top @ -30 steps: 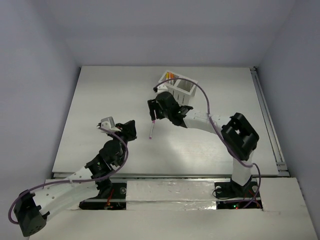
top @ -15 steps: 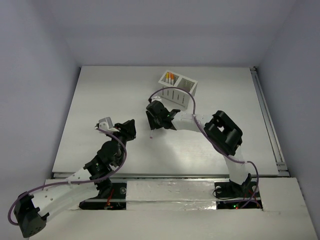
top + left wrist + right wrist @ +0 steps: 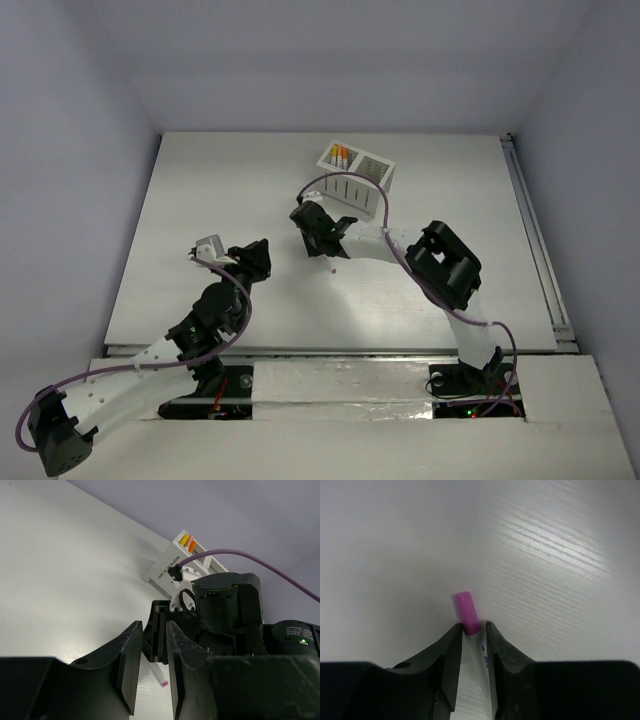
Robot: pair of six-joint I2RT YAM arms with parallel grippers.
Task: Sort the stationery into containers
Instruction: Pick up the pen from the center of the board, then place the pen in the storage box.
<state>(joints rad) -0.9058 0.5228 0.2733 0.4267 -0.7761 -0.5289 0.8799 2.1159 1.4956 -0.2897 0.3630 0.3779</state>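
R gripper (image 3: pixel 472 630) clamped on thin white pen w/ magenta cap (image 3: pixel 466 612), still on table nr white slotted 2-compartment box (image 3: pixel 357 177) | L gripper (image 3: pixel 150 650) nrly closed, empty | risk: shallow cap-end grip, pen cld pivot/slip.

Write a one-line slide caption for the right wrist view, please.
Right gripper pinches a white pen with a magenta cap on the white table.

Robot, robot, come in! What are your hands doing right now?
Right gripper shut on pink-capped pen. Left gripper empty. White box ahead, nothing blocking.
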